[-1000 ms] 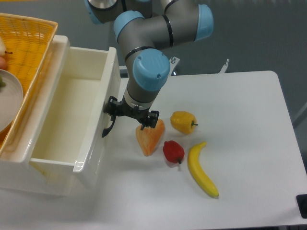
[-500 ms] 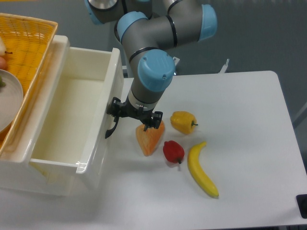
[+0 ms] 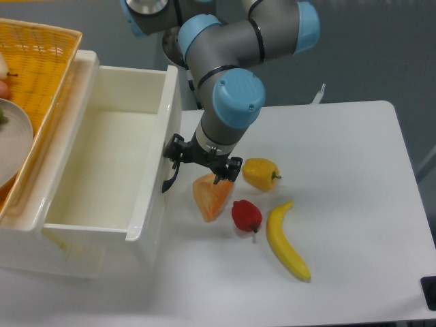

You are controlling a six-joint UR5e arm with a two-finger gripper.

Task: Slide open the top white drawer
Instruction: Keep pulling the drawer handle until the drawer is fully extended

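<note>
White drawer (image 3: 102, 163), white desk (image 3: 340, 170), woven orange basket (image 3: 34, 61). Yellow banana (image 3: 287, 242), yellow pepper (image 3: 260, 173), red pepper (image 3: 246, 215), black hand (image 3: 201, 163).

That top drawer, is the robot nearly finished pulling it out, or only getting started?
Mostly done, it seems. The top drawer is already well out of the cabinet, its bare inside showing. In hand: the robot's hand is at the drawer's front by the black handle, though the grip itself can't be made out. Left: perhaps a last bit of pulling, then letting go and backing off from the handle.
</note>
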